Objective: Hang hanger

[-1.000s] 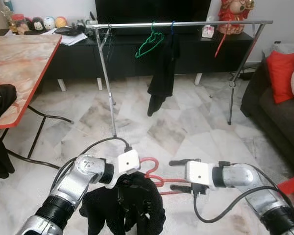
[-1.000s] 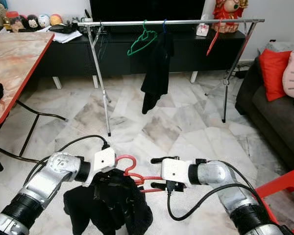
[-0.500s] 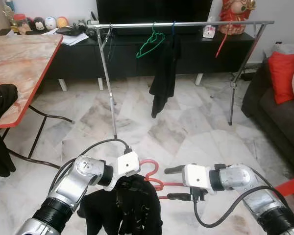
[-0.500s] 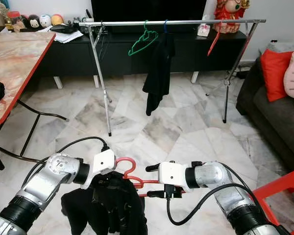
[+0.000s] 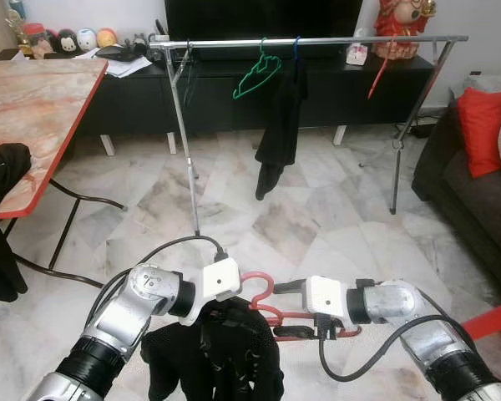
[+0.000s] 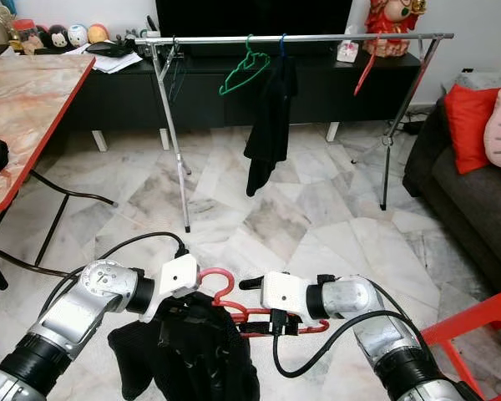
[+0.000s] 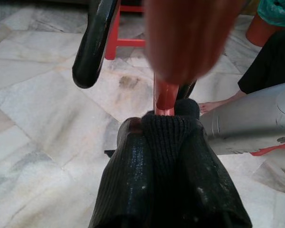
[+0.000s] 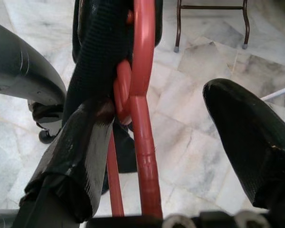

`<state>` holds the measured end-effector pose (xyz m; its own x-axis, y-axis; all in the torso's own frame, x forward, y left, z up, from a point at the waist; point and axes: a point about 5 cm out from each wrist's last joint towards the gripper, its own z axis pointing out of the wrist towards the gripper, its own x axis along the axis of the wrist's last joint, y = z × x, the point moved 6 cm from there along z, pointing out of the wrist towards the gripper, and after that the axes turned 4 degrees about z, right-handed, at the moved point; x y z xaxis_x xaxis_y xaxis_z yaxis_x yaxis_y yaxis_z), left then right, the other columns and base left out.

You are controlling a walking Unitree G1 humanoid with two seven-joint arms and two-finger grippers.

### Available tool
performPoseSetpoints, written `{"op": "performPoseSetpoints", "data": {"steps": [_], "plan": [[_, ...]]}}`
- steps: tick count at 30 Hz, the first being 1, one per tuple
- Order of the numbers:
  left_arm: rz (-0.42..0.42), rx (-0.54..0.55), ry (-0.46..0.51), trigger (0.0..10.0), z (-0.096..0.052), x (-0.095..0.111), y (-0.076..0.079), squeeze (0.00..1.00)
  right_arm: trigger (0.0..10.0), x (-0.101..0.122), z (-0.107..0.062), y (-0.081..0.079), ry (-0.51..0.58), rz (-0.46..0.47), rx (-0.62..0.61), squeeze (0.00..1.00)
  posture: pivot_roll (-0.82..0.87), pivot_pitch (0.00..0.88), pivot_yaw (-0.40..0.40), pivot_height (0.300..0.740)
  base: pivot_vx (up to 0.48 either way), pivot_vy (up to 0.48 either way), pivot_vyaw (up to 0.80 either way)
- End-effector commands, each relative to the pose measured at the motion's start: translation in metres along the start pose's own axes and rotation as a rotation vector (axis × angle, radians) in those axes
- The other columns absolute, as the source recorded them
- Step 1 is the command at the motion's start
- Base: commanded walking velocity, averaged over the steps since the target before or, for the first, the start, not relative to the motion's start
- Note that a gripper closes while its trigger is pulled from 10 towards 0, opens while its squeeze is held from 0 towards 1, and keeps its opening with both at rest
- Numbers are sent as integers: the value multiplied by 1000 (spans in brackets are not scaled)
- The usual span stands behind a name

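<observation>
The right claw (image 5: 285, 309) has moved left to the red hanger (image 5: 263, 299); its spread fingers straddle the bar, while the left claw (image 6: 184, 307) grips the hanger.

The red hanger (image 6: 234, 311) looks like smooth, glossy plastic. The black garment (image 6: 188, 355) on it is matt ribbed knit cloth. The clothes rack (image 5: 317, 40) is shiny bare metal, and the floor (image 5: 317, 217) is polished veined marble tile.

A marble-topped table with a red edge (image 5: 33, 109) is seen left, a dark sofa with a red cushion (image 5: 482, 117) right.
</observation>
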<state>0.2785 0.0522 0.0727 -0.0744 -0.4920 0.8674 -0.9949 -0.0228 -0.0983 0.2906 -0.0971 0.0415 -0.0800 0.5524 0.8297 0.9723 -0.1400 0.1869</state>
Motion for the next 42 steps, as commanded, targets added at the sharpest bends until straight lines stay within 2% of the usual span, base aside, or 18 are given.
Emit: {"op": "performPoseSetpoints", "data": {"steps": [1,11,12,13,14,42], "plan": [[43,-22,24,10000,2,12,2,0,10000,1,-2,3,8,8,-5,0,-113,0,-63,740,0,0,0],[46,-21,25,10000,3,13,2,0,10000,-2,1,-1,0,16,26,0,-113,0,-67,740,0,0,0],[46,-20,24,10000,3,13,2,0,4078,-2,1,-1,-2,18,29,0,-113,0,-67,740,0,0,0],[46,-20,24,10000,3,13,2,0,4078,-2,1,-1,-2,18,29,0,-113,0,-67,740,0,0,0],[45,-18,24,10000,3,13,2,0,0,-3,1,-2,-2,24,32,0,-113,0,-67,740,0,0,0],[49,-1,45,10000,2,18,-2,0,0,-10,2,-2,15,90,23,0,-109,0,-69,740,0,0,0]]}}
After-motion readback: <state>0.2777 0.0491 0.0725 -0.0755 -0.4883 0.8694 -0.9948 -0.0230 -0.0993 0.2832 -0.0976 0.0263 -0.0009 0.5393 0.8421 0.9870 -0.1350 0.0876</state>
